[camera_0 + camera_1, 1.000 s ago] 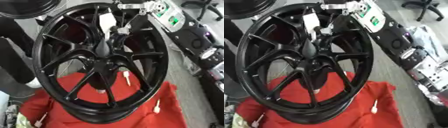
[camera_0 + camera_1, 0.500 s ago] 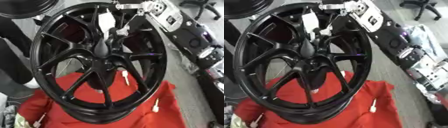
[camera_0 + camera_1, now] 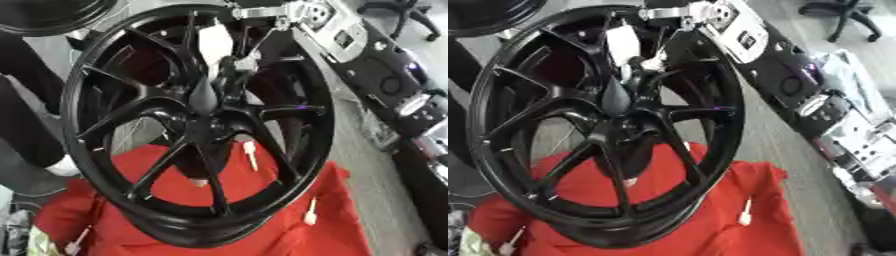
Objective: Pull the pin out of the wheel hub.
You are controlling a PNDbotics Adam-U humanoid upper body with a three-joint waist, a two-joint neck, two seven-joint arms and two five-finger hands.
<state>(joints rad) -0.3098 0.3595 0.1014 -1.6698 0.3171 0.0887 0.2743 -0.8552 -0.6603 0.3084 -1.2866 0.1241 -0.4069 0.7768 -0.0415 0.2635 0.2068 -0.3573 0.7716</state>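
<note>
A big black wheel [image 3: 105, 165] lies face up over a red cloth [image 3: 289, 235], its spokes meeting at the hub [image 3: 206, 100]. My right arm [image 3: 754, 45] comes in from the upper right, silver and black, and its hand [image 3: 234, 75] sits just above the hub. Its dark fingers are curled round a white pin [image 3: 214, 42] that points up and away from the hub. The grip itself is partly hidden behind the spokes. My left hand shows in neither view.
Three loose white pins lie on the cloth: one behind the spokes [image 3: 250, 155], one at the right [image 3: 309, 212], one at the lower left [image 3: 77, 245]. A second black rim [image 3: 44, 15] is at the top left. A person's dark leg and white shoe [image 3: 61, 167] stand left of the wheel.
The whole picture has shifted a little, so the camera moved. My right hand stays at the hub with the white pin; no clear move of the pin shows.
</note>
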